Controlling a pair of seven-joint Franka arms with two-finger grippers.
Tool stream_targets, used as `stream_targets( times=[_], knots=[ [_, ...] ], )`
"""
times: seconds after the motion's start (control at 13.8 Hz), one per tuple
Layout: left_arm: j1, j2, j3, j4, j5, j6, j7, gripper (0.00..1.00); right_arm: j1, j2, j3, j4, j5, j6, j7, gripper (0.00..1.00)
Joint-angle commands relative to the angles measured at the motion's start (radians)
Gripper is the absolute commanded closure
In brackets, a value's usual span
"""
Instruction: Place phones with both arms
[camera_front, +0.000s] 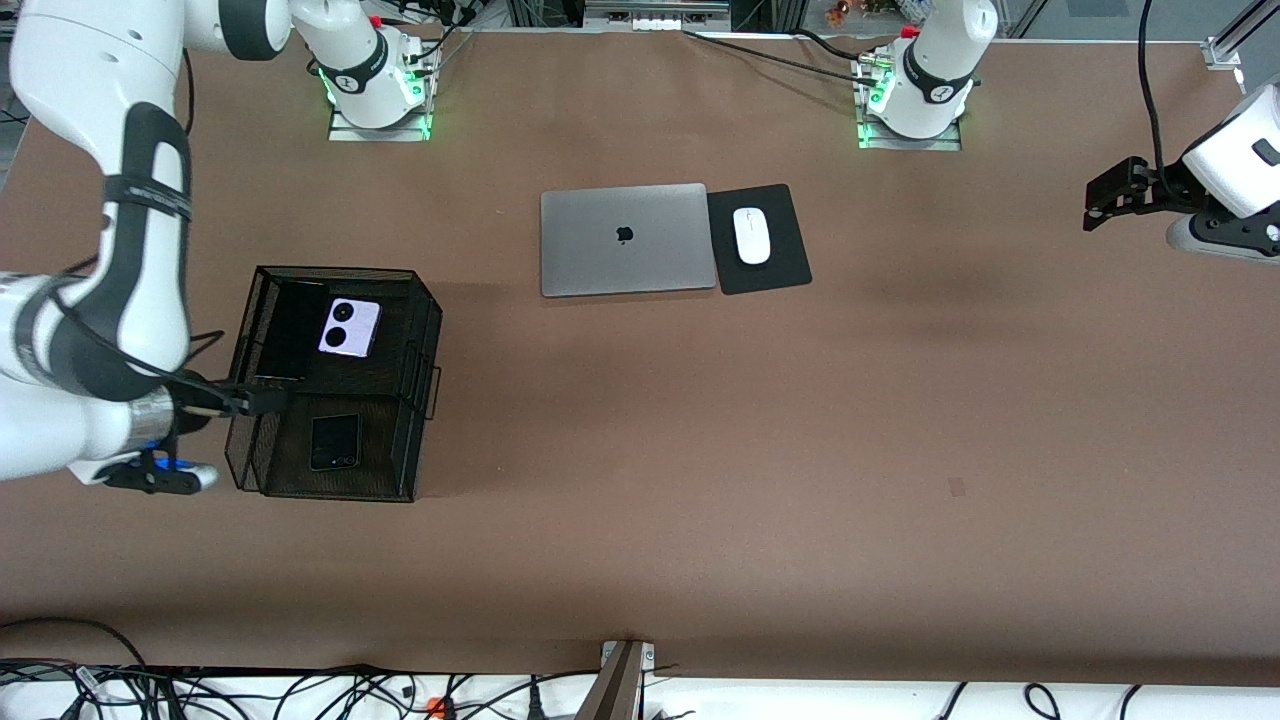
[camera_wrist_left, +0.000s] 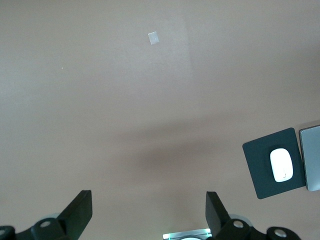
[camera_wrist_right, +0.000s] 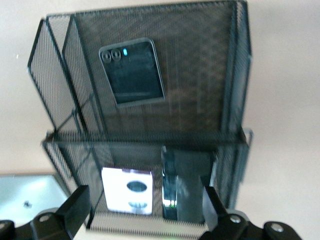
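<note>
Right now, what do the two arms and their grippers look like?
Both arms are large, white and jointed, with dark grey joint sections. The right arm carries black cables; its bases glow green. The left gripper and right gripper are black, each with two wedge-shaped fingers.

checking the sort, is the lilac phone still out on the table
No, the lilac phone lies inside the black mesh basket, in the compartment farther from the front camera.

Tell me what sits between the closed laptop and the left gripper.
In the front view, the mouse on its black pad lies beside the laptop; then bare table up to the open left gripper.
</note>
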Motion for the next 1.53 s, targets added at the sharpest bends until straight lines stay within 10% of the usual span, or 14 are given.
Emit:
stream_targets(
  times=[0.0, 0.44, 0.65, 1.09, 1.45],
  knots=[
    [-0.011, 0.020, 0.004, 0.038, -0.019, -0.012, -0.007, 0.00, -0.029, -0.038, 0.007, 0.040, 0.018, -0.103, -0.007, 0.00],
    [-0.011, 0.029, 0.004, 0.040, -0.020, -0.018, 0.000, 0.00, -0.075, -0.187, 0.045, 0.037, -0.102, -0.128, -0.003, 0.00],
    [-0.011, 0.029, 0.004, 0.041, -0.020, -0.018, 0.005, 0.00, -0.173, -0.242, 0.289, 0.019, -0.321, -0.094, 0.000, 0.02],
    [-0.007, 0.029, 0.005, 0.041, -0.011, -0.018, 0.009, 0.00, -0.204, -0.533, 0.377, -0.488, -0.359, 0.292, 0.008, 0.01],
    [-0.004, 0.026, 0.005, 0.043, -0.010, -0.021, 0.006, 0.00, -0.207, -0.660, 0.392, -0.713, -0.373, 0.475, 0.005, 0.01]
  ],
)
